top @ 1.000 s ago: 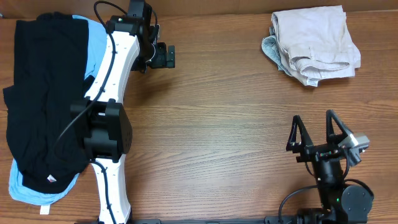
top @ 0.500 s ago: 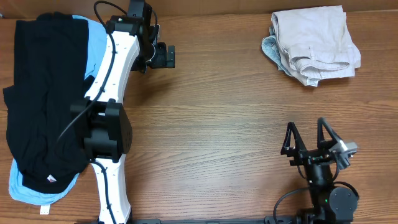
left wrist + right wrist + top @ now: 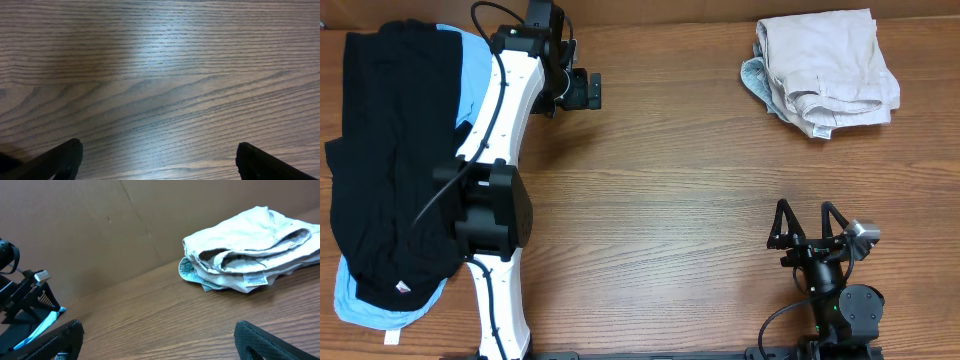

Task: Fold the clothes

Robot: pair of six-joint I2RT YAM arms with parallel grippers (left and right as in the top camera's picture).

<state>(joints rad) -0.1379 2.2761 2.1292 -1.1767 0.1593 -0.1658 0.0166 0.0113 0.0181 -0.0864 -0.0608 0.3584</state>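
Note:
The pale beige shorts lie folded in a bundle at the table's far right; they also show in the right wrist view with a small white label. Black garments lie piled on a sky-blue one at the left edge. My left gripper is open and empty over bare wood near the far left-centre; its fingertips frame bare table in the left wrist view. My right gripper is open and empty near the front right, well short of the shorts, and shows in its own view.
The wooden table runs between the two piles. A brown wall stands behind the table. The left arm's white links lie beside the black pile.
My right arm has drawn back toward the front edge and shifted a little left, gripper still open. The left arm and the clothes have not moved.

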